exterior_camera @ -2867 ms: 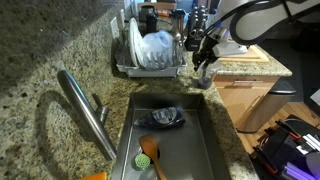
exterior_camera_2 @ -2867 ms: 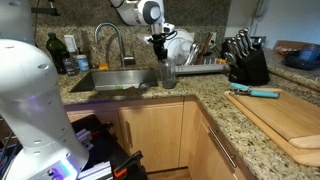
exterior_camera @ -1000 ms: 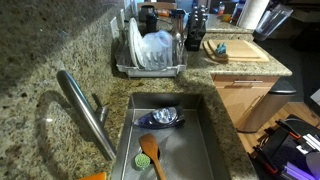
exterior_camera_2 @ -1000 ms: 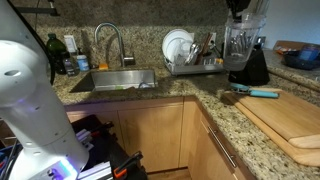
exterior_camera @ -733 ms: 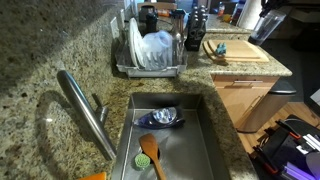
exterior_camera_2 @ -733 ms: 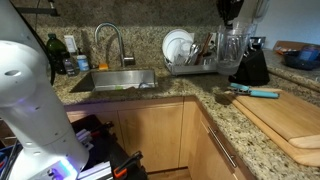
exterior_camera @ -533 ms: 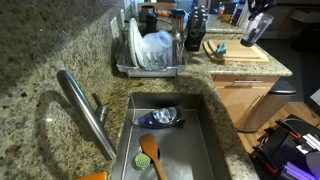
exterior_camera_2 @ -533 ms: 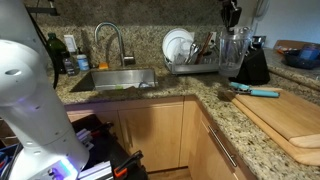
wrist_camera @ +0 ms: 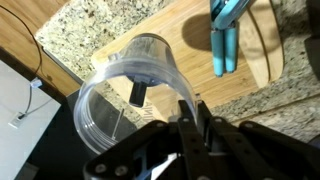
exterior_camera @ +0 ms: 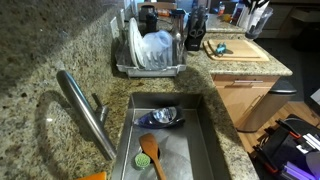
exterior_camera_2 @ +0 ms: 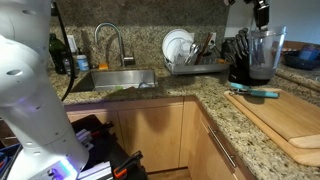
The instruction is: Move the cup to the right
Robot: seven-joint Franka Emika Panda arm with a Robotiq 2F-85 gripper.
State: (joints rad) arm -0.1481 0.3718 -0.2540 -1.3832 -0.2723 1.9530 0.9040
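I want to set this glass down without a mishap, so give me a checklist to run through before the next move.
1. Grip: ok, the tool pinches the cup wall, one finger inside, one outside.
2. Cup upright: ok in an exterior view.
3. Cup right of the dish rack: ok.
4. Landing spot: ok, bare cutting board below; the teal utensil lies apart.
5. Height above the board: cannot tell.

Exterior views: steeply down over the sink (exterior_camera: 195,155), level facing the cabinets (exterior_camera_2: 150,125); wrist close above their shared cutting board (wrist_camera: 190,25)
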